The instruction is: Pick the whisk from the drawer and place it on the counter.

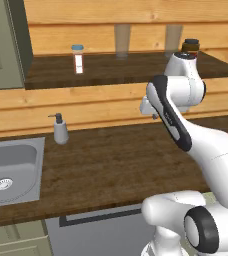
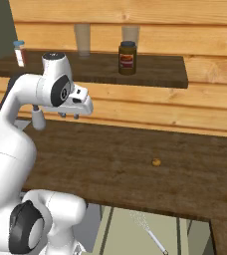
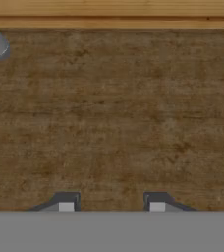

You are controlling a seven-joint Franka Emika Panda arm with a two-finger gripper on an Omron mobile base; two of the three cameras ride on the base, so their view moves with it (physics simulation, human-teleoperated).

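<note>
Two base views and a hand view of the start of a fetch, listed from largest item to smallest. Table (image 1: 111, 165): long dark wood-grain top, with a steel sink (image 1: 11, 170) set into its left end. Shelf (image 2: 150, 74): higher dark board at the wall, carrying a jar (image 2: 127, 58) and a small bottle (image 1: 78, 58). Drawer (image 2: 185, 236): pale sage tray standing open below the table's front edge, in the lower right of the right base view. Pincer (image 3: 111, 202): held above the bare tabletop and pointed down at it, fingers parted with nothing between them. Soap dispenser (image 1: 60, 129): upright beside the sink. Whisk (image 2: 149, 232): lying flat in the drawer, loops toward the table edge and handle running away from it, toward the robot and to its right. Small round object (image 2: 156, 162): on the table, identity unclear. The deciding relation: the whisk lies lower than the pincer, forward of the table's edge and to the arm's right, so the arm would probably need to draw back, descend, and close across the slim handle's long axis.
</note>
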